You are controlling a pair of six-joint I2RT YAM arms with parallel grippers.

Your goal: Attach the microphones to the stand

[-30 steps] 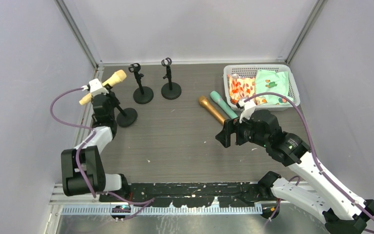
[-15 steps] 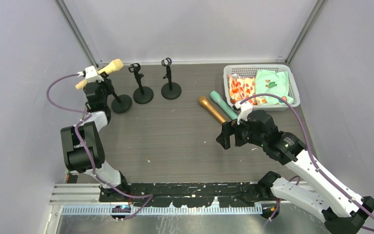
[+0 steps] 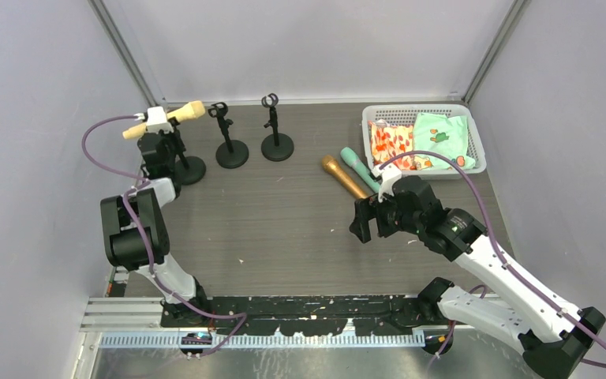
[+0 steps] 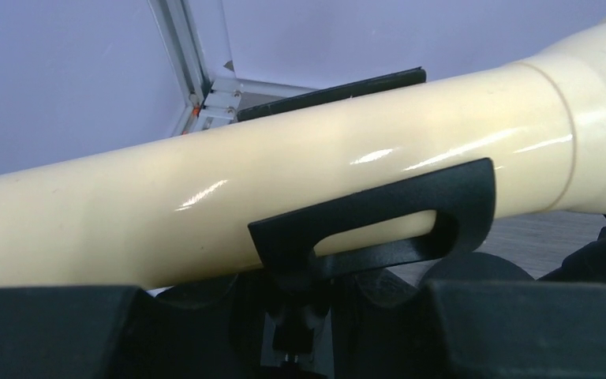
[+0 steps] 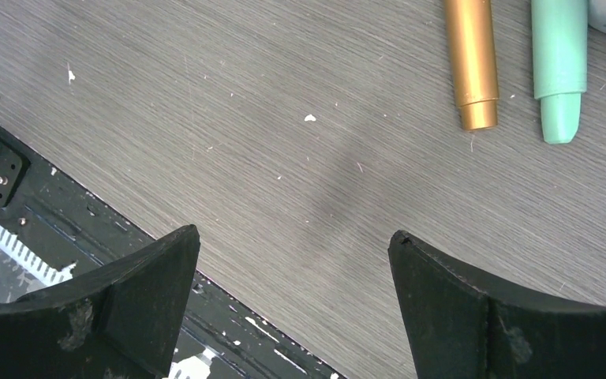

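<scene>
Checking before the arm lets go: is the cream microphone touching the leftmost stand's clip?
Touching. The left wrist view shows the black clip hugging the cream microphone from the near side, with no gap between them.

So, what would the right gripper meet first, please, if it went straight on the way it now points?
Probably the bare table: the open right gripper frames only wood, though depth is hard to judge. The golden-brown microphone and mint-green microphone lie off that line.

The left arm is standing tall at the far left, the left gripper (image 3: 160,126) clamping the leftmost stand (image 3: 186,111). The right arm is leaning forward, the right gripper (image 3: 368,220) hanging wide open, facing down.
</scene>
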